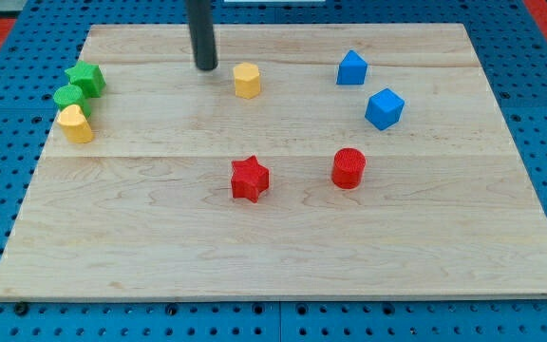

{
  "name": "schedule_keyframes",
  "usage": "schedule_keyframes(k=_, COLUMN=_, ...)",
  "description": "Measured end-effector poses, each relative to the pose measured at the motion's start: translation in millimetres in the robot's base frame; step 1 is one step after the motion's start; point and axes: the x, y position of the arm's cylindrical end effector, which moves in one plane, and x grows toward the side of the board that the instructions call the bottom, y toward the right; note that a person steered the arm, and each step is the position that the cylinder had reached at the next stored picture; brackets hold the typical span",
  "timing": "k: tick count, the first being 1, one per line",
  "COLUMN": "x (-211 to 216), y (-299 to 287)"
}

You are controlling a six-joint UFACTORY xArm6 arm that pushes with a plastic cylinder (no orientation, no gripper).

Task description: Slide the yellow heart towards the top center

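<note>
A yellow block with a rounded, heart-like shape lies at the board's left edge, touching a green round block just above it. A second yellow block with angular sides lies near the top centre. My tip rests on the board just left of the angular yellow block, with a small gap between them. The tip is far to the right of and above the heart-like block.
A green star sits above the green round block. A blue triangular block and a blue cube lie at the upper right. A red star and a red cylinder lie near the middle of the wooden board.
</note>
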Motion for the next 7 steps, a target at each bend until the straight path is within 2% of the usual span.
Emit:
schedule_keyframes(k=1, x=29.0, y=22.6)
schedule_keyframes(k=2, x=7.8, y=37.1)
schedule_keyframes(k=3, x=7.2, y=78.4)
schedule_keyframes(k=4, x=18.6, y=88.4)
schedule_keyframes(k=5, x=93.4, y=71.2)
schedule_keyframes(k=6, x=154.7, y=4.2)
schedule_keyframes(k=7, x=159.7, y=-122.3)
